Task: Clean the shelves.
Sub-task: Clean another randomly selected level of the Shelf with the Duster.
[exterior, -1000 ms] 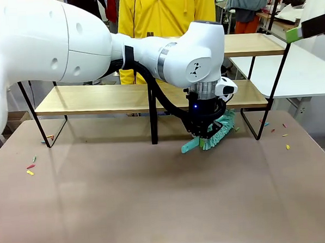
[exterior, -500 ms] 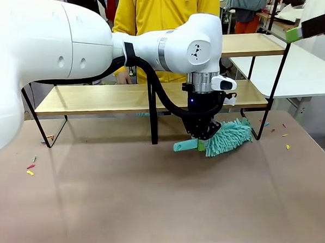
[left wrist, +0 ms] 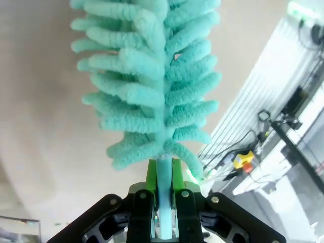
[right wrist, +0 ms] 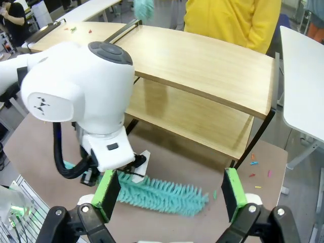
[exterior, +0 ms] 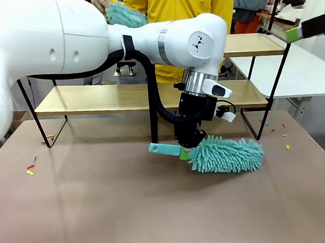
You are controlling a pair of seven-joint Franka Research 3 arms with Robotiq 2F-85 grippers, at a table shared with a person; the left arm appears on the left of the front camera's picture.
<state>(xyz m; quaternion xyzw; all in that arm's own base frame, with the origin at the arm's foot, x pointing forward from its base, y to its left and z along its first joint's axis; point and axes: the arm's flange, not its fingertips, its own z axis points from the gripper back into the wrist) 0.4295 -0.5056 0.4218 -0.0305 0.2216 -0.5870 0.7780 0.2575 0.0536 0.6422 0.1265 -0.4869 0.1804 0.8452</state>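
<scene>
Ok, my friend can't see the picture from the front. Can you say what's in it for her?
A big white robot arm's left end effector is shut on a fluffy teal duster, held low over a brown table. Behind it stand the shelves, wooden with a black frame, and a person in yellow holding another duster.

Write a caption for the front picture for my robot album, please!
The left arm's fingers grip a fluffy teal duster by its handle above the brown table, in front of the wooden shelves.

Near tabletop [exterior: 102, 212] lies open, left to right. Far side's blocked by the shelves [exterior: 96, 99], central post [exterior: 153, 114] splitting the lower gap.
</scene>
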